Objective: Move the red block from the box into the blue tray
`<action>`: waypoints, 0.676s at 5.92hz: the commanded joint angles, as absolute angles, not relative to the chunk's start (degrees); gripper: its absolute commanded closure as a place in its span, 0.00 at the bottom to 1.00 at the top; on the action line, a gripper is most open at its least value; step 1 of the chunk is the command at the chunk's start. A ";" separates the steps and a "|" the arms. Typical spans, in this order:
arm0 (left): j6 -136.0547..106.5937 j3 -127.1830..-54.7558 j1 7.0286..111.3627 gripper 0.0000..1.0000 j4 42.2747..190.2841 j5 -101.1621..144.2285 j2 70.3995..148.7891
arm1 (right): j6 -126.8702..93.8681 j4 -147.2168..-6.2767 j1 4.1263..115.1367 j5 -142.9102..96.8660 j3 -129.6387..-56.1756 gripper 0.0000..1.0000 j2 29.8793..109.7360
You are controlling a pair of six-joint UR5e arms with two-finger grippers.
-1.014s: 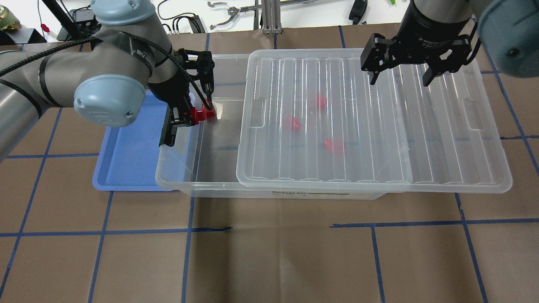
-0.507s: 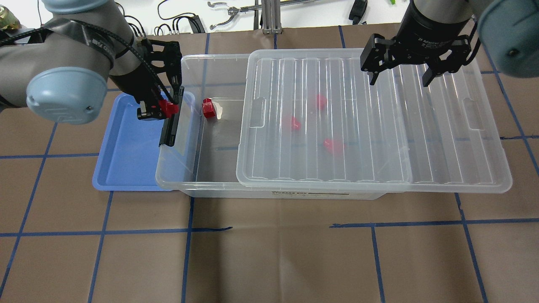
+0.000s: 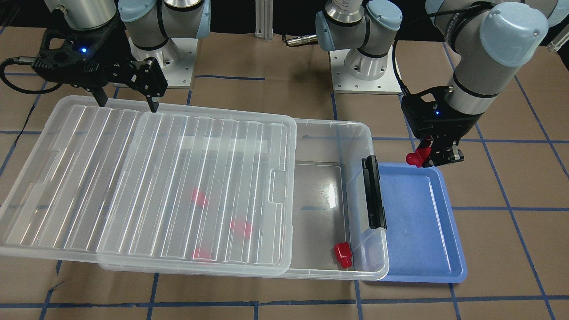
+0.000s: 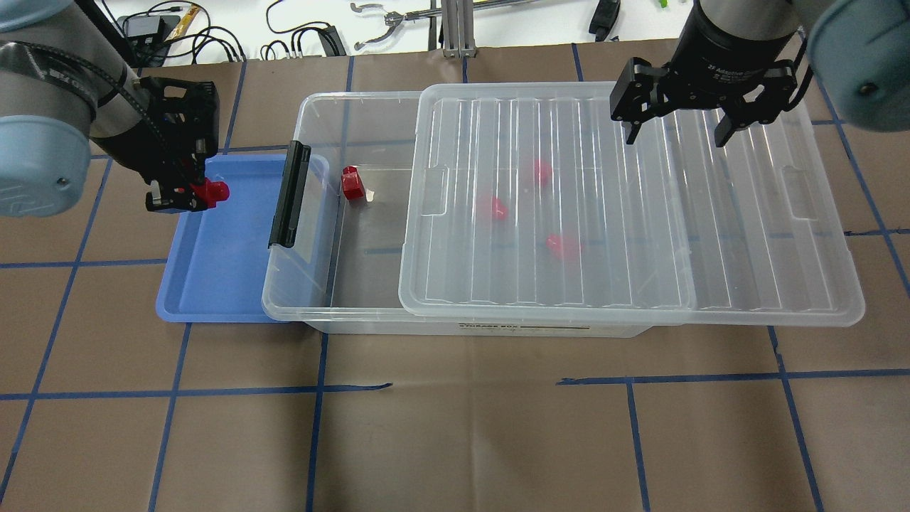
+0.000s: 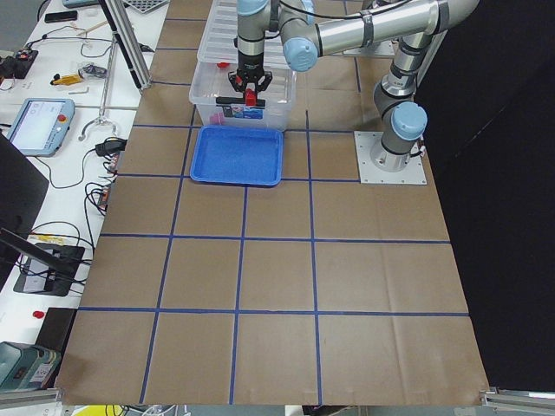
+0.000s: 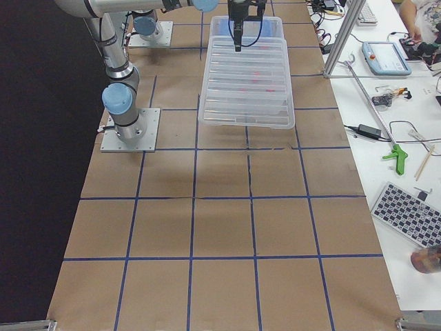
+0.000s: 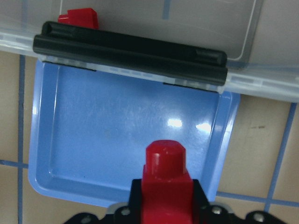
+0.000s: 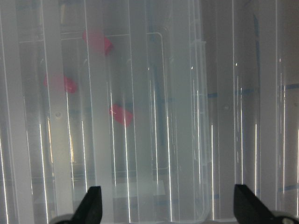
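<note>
Overhead exterior shows left jaws clamping red block (image 4: 212, 190) above blue tray (image 4: 217, 284) rim.

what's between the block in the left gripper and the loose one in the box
The end wall of the box with its black latch strip, plus a bare stretch of blue tray; the overhead and left wrist views show it.

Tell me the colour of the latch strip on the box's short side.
Black. The latch strip shows best in the left wrist-mounted view.
</note>
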State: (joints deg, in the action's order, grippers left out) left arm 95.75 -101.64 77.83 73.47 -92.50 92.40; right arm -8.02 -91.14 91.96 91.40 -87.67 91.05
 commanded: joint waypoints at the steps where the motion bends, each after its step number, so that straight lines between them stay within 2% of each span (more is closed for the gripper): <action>1: 101.49 -107.02 75.59 0.94 65.38 -92.11 94.64 | -8.09 -91.14 92.02 91.41 -87.71 0.00 91.05; 2: 102.64 -109.92 75.41 0.94 58.34 -92.02 97.36 | -8.00 -91.32 91.85 91.32 -87.71 0.00 90.97; 4: 107.05 -111.01 75.15 0.93 50.57 -92.11 103.85 | -7.21 -91.40 91.06 91.58 -87.71 0.00 90.88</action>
